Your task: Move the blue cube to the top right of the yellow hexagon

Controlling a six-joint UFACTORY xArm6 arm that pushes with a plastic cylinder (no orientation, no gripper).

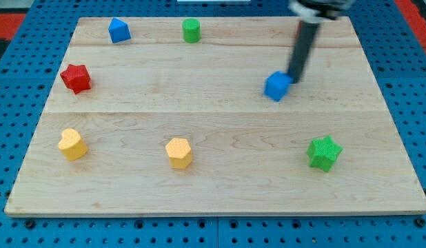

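The blue cube (pixel 276 86) sits right of the board's middle, in its upper half. My tip (pixel 294 80) is at the cube's upper right edge, touching or nearly touching it. The yellow hexagon (pixel 178 152) sits at the lower middle, well to the lower left of the cube.
A wooden board (pixel 220 186) lies on a blue pegboard. A blue house-shaped block (pixel 118 31) is at top left, a green cylinder (pixel 191 30) at top middle, a red star (pixel 76 78) at left, a yellow heart (pixel 72 144) at lower left, a green star (pixel 324 153) at lower right.
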